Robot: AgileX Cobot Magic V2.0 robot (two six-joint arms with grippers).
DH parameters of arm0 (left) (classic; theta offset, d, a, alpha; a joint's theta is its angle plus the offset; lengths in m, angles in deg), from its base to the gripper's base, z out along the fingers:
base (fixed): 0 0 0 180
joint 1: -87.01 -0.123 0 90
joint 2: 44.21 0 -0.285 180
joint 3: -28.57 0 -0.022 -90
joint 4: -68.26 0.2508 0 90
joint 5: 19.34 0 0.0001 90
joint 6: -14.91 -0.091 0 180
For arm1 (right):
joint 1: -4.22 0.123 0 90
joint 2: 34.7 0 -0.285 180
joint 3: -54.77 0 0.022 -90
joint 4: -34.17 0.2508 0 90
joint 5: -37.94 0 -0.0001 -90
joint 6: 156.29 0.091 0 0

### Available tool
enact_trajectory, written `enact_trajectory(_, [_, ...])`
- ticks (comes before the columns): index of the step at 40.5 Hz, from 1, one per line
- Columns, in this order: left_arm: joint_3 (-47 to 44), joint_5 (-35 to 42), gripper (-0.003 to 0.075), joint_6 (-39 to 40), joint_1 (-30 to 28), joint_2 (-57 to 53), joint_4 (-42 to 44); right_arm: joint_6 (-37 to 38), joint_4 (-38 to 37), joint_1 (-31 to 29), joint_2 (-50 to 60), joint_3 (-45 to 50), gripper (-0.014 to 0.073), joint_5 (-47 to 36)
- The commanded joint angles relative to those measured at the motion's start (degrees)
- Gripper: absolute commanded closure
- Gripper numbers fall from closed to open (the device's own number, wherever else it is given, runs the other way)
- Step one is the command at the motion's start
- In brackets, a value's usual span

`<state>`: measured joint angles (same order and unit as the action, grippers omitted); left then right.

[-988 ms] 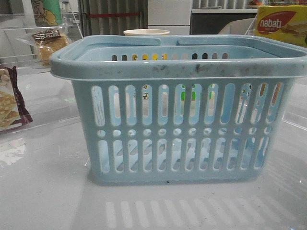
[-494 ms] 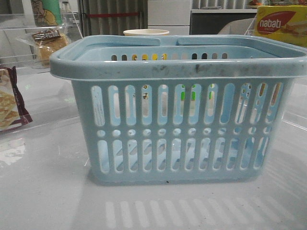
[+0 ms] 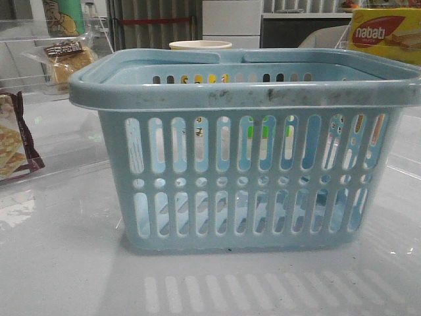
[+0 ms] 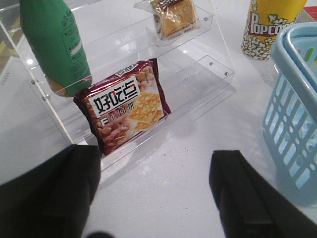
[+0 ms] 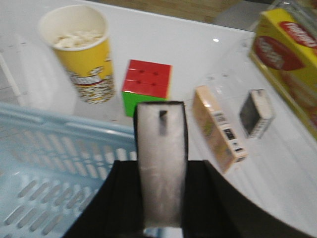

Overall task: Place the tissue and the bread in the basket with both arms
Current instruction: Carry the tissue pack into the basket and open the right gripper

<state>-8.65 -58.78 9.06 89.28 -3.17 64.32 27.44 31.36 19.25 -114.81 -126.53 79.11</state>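
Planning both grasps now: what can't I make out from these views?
1. Front view: the light-blue slotted plastic basket blocks any clear view of the small black-and-white tissue pack; neither arm shows.
2. Right wrist view: blurred; whether the right gripper is open or shut is unclear.
3. Left wrist view: the clear-wrapped golden bread is cut off by the picture's edge.

Light-blue basket (image 3: 247, 148) upright mid-table, rim scuffed, handles folded down. Wrapped bread (image 3: 67, 59) far left behind, cracker packet (image 3: 14, 137) at left edge, yellow box (image 3: 387, 33) top right.
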Motion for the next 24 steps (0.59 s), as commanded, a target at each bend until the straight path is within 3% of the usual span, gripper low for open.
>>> enact_trajectory(1, [1.7, 4.7, 0.0195, -0.1, 0.3, 0.5, -0.7, -0.3, -0.2, 5.8, 2.0, 1.4, 0.0360, -3.4])
enact_trajectory(11, [1.7, 4.7, 0.0195, -0.1, 0.3, 0.5, -0.7, -0.3, 0.0, 13.6, -3.1, 8.5, 0.0333, -10.2])
enact_trajectory(19, [1.7, 4.7, 0.0195, -0.1, 0.3, 0.5, -0.7, -0.3, 0.0, 13.9, -9.9, 9.1, 0.0023, -14.1])
enact_trajectory(21, [1.7, 4.5, 0.0195, -0.1, 0.3, 0.5, -0.7, -0.3, 0.0, 13.9, -10.7, 9.1, -0.0027, -14.6])
enact_trajectory(24, [1.7, 4.5, 0.0195, -0.1, 0.3, 0.5, -0.7, -0.3, 0.0, 13.9, -11.1, 9.1, -0.0028, -15.0])
